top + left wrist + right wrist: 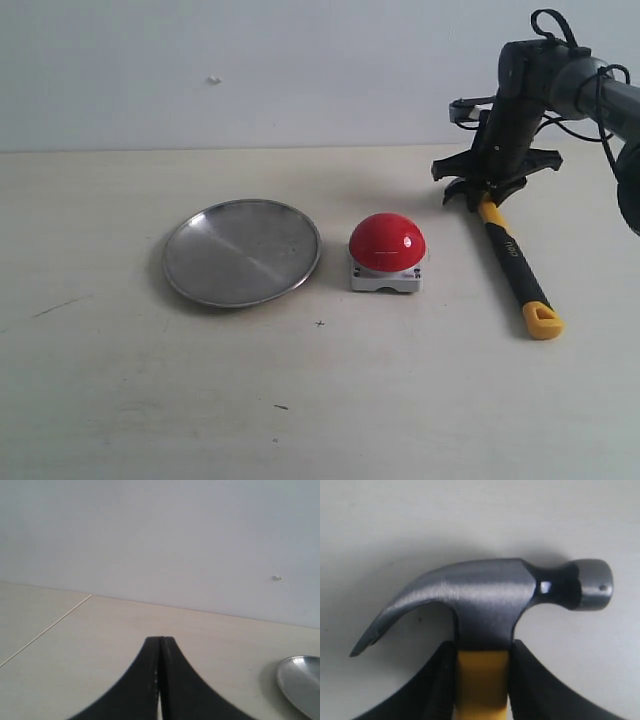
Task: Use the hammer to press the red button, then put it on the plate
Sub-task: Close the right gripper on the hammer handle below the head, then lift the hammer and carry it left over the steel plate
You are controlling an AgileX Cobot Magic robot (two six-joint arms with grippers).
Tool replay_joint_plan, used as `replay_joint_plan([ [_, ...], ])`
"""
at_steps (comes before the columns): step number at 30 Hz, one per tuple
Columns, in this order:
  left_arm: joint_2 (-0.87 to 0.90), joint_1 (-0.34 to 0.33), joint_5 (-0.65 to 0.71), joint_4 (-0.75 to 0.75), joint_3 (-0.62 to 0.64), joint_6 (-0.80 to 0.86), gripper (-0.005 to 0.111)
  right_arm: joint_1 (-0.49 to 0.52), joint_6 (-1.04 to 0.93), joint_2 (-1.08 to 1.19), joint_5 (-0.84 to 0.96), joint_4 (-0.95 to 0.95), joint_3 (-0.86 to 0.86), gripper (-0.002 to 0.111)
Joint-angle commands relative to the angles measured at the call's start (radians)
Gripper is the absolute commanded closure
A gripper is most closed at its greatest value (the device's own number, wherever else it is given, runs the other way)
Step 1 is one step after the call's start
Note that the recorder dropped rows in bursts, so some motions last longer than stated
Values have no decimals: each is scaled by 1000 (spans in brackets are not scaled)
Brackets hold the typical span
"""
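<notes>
The right gripper (482, 655) clasps the hammer (490, 595) by its yellow neck, the head just beyond its fingertips. I'd lift it level first, since the red button (387, 243) sits off to its side.

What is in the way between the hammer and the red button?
Nothing visible: only bare table separates the hammer from the red button. The right gripper clamps the hammer just below its head.

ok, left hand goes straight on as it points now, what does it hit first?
Way looks free: the shut left hand points across the table at the wall, likely the first thing met. The plate lies off to one side of that line. Depth unclear.
</notes>
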State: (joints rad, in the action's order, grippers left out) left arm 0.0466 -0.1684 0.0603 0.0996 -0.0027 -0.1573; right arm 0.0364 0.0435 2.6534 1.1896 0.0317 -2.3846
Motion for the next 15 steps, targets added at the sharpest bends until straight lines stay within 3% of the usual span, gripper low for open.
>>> replay_joint_plan([
  [1, -4, 1, -3, 2, 3, -4, 107, -25, -37, -77, 32, -6, 1, 108],
  [15, -4, 1, -3, 2, 3, -4, 107, -25, -129, -287, 32, -200, 75, 108],
])
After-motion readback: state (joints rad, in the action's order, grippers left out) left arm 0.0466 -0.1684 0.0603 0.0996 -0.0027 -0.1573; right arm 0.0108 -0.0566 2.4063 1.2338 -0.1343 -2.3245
